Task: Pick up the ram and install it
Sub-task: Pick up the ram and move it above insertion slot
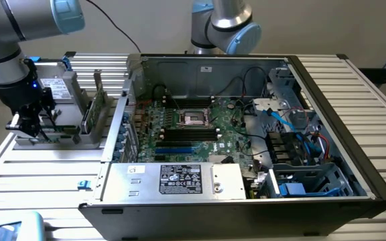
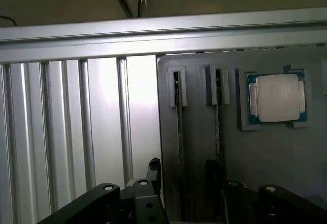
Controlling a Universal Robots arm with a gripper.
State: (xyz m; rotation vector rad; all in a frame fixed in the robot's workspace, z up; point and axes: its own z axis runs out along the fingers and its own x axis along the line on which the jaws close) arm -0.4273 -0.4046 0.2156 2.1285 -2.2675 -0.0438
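Low over a grey holder (image 1: pixel 66 139) on the slatted worktop (image 1: pixel 38 165): the pincer (image 1: pixel 35 131), jaws spread wide, clamped on nothing. Between its 2 black fingers (image 2: pixel 153 172), as seen from the wrist, the ram (image 2: pixel 180 132), standing on edge in the holder's outermost slot, thin and dark from above. Probably not yet touched by either finger, though hard to judge from this angle. Right by the other finger, a 2nd stick (image 2: pixel 217 132) on edge in the next slot, parallel to the ram. Farther past that stick, a square silver processor (image 2: pixel 277 97) lying flat in its own recess. Well apart from the pincer, toward the exterior view's right, an open computer case (image 1: pixel 247 206) lying on the worktop, green motherboard (image 1: pixel 179 128) bared inside, black memory slots (image 1: pixel 189 133) near its middle.
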